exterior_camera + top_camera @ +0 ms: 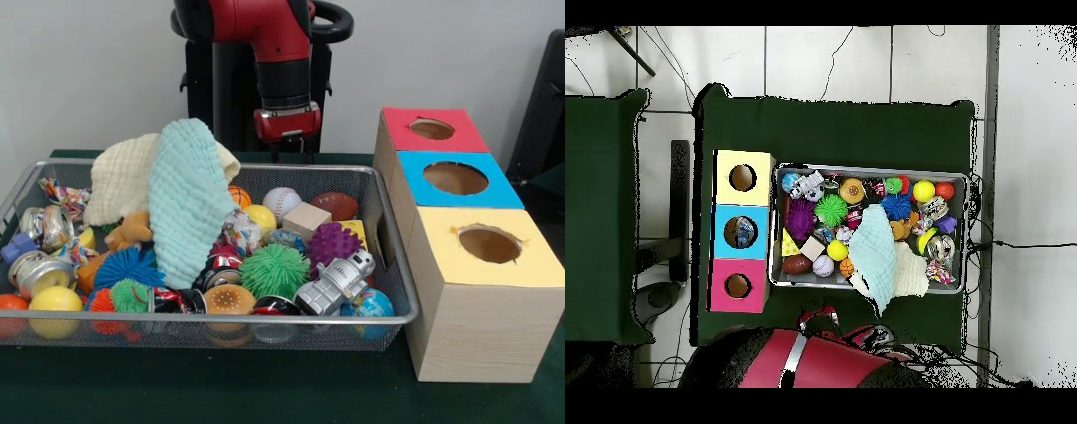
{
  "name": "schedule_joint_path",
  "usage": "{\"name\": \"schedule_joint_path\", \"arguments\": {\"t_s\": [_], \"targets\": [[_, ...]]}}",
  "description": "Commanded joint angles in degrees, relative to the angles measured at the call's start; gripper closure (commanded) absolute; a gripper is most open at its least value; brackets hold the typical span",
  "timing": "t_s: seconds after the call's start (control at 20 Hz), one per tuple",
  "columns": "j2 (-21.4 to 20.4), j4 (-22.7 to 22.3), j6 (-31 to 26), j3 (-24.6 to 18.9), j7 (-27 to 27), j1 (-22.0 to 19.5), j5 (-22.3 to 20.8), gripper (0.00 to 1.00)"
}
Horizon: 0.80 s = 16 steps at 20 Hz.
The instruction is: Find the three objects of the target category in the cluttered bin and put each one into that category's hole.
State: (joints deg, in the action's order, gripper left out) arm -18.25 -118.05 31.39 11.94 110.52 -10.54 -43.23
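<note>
The silver wire-mesh bin (399, 265) is full of clutter; it also shows in the overhead view (969, 232). A crumpled printed wrapper (240, 231) lies mid-bin beside a mint cloth (187, 203). Another wrapper (62, 194) lies at the far left, also in the overhead view (940, 272). A bluish one (287, 237) lies by the green spiky ball. The red-topped box's hole (432, 129) is farthest from the camera; it also shows in the overhead view (737, 286). My gripper (290, 150) hangs just behind the bin's far edge, holding nothing that I can see; the overhead view shows it (821, 318) outside the bin.
A cream cloth (124, 177) and the mint cloth pile high over the bin's left half. Spiky balls, crushed cans, a toy robot (335, 281), a wooden block and sports balls fill the rest. The blue-topped (455, 178) and yellow-topped (488, 245) boxes stand in line right of the bin.
</note>
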Motion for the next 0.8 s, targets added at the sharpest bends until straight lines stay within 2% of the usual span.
{"name": "schedule_joint_path", "arguments": {"t_s": [0.05,0.8], "targets": [[-0.43,9.45,0.3,-2.54,4.37,0.98,4.22,0.0],[-0.04,12.73,-2.56,-6.99,6.14,-1.14,2.59,0.0]]}}
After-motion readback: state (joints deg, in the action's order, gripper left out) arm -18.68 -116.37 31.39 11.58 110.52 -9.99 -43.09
